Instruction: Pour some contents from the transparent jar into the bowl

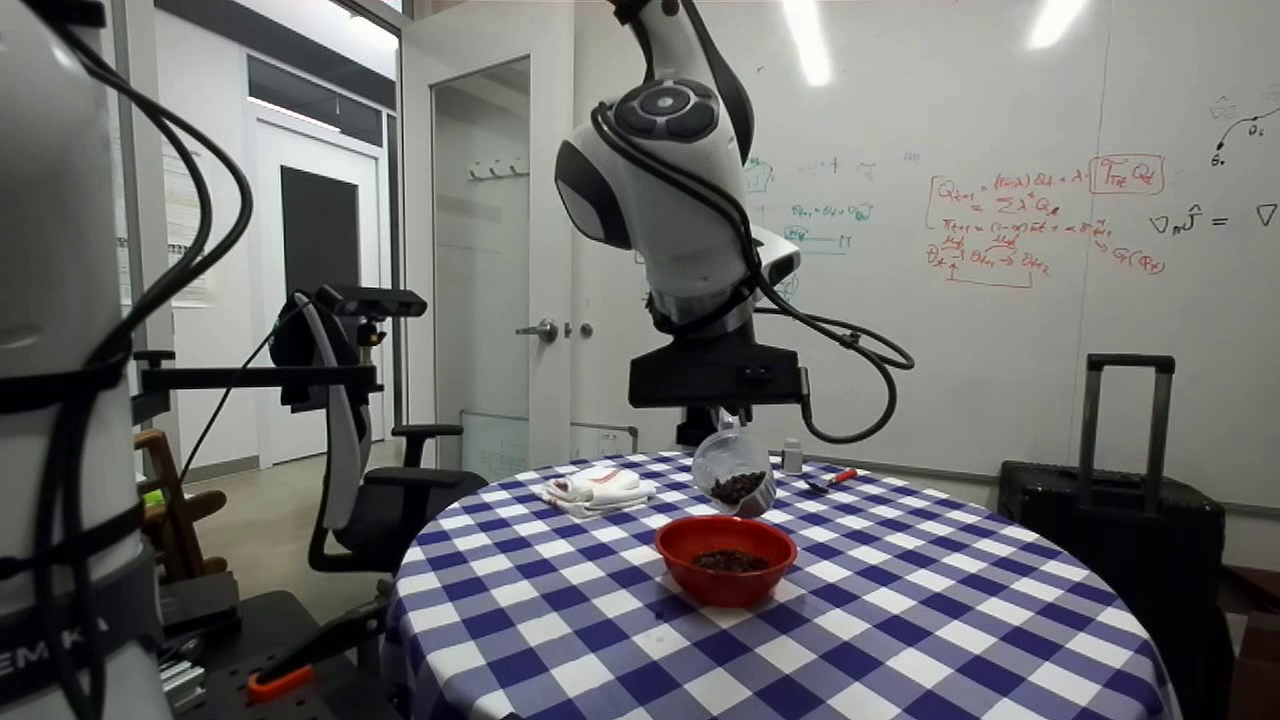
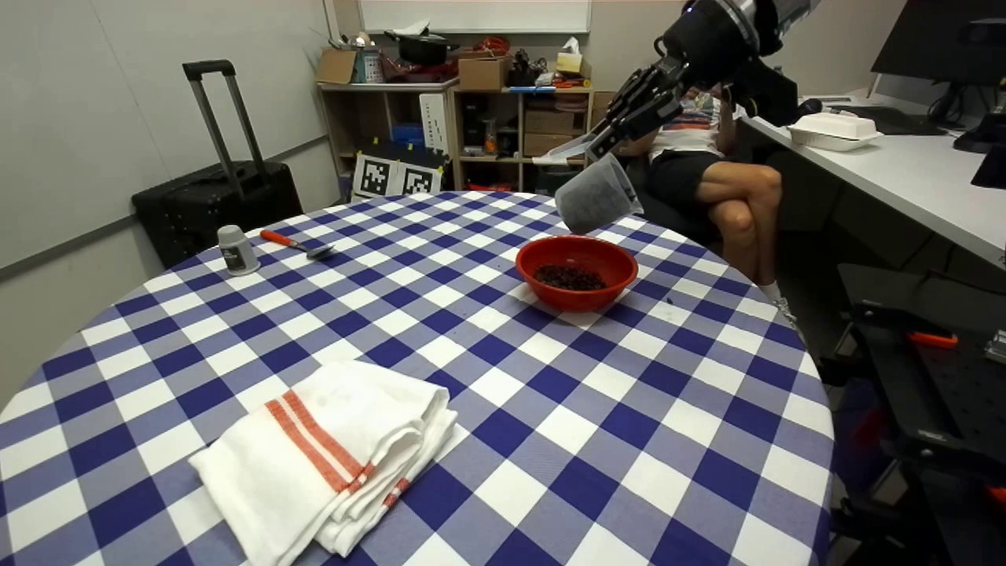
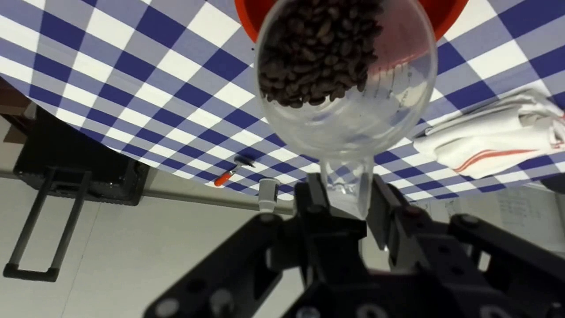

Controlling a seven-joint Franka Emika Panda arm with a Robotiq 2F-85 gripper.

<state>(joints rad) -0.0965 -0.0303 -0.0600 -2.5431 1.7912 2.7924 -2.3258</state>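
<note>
The fingers (image 3: 312, 196) pinch the clear handle (image 3: 346, 183) of the transparent jar (image 3: 344, 132), one pressed to each side, and nothing else of the gripper (image 3: 348, 194) bears its weight. The jar hangs tilted, mouth sideways, above the far part of the red bowl (image 1: 725, 582) as an exterior view has it. The bowl stands upright on the checked tablecloth (image 2: 511, 483), with dark beans (image 2: 567, 277) across its bottom. So part of the pour looks done, yet the jar holds a large heap (image 3: 318, 62), banked along its lower wall close to the opening.

That heap is the chief worry. A little more tilt could send it over in a rush, giving far more than "some".

Aim comes next. In an exterior view the lip (image 2: 638, 209) points right, above the bowl's right edge, so beans thrown outward might overshoot onto the tablecloth. A dark speck (image 2: 670, 300) lies there, just right of the bowl; whether it is a bean I cannot tell.

Then the grip: smooth plastic held only by its handle may swivel as the load shifts forward, changing the tilt unasked. And should the gripper dip, the jar may catch the bowl's rim and shove or tip it; the height between them is hard to judge.
</note>
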